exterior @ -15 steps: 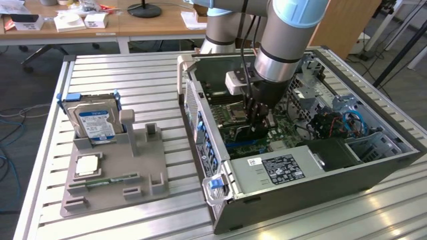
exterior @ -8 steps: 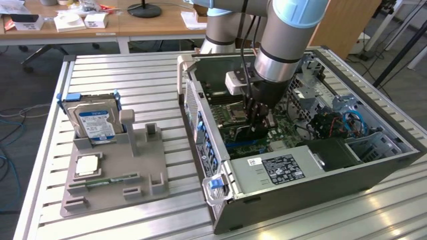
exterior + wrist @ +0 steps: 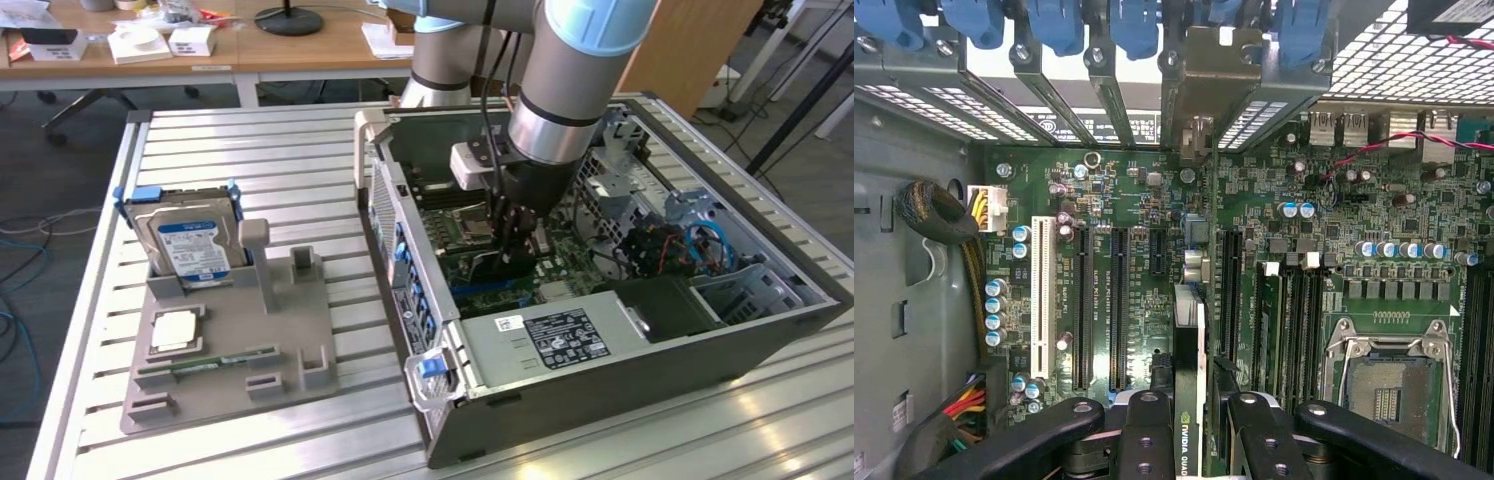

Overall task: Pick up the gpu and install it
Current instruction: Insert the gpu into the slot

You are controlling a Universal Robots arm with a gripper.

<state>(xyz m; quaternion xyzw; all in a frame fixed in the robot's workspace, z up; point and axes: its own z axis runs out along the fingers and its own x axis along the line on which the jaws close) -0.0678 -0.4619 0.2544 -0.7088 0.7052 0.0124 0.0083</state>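
Note:
My gripper (image 3: 513, 250) reaches down into the open computer case (image 3: 801, 300), over the green motherboard (image 3: 1114, 190). It is shut on the gpu (image 3: 1190, 330), a thin dark card seen edge-on between the fingers (image 3: 1146, 420) in the wrist view. The card's silver bracket (image 3: 1204, 80) stands at the case's rear slot openings, under the blue latches (image 3: 1134, 25). The card stands upright among the black expansion slots (image 3: 1119, 300). I cannot tell whether its edge sits in a slot. In the exterior view the gpu (image 3: 491, 272) shows as a dark piece below the fingers.
A grey fixture (image 3: 267, 330) at the exterior view's left holds a hard drive (image 3: 190, 245), a processor chip (image 3: 174, 330) and a memory stick (image 3: 200, 362). Inside the case are the power supply (image 3: 561, 335), the processor socket (image 3: 1389, 380) and cable bundles (image 3: 944, 215).

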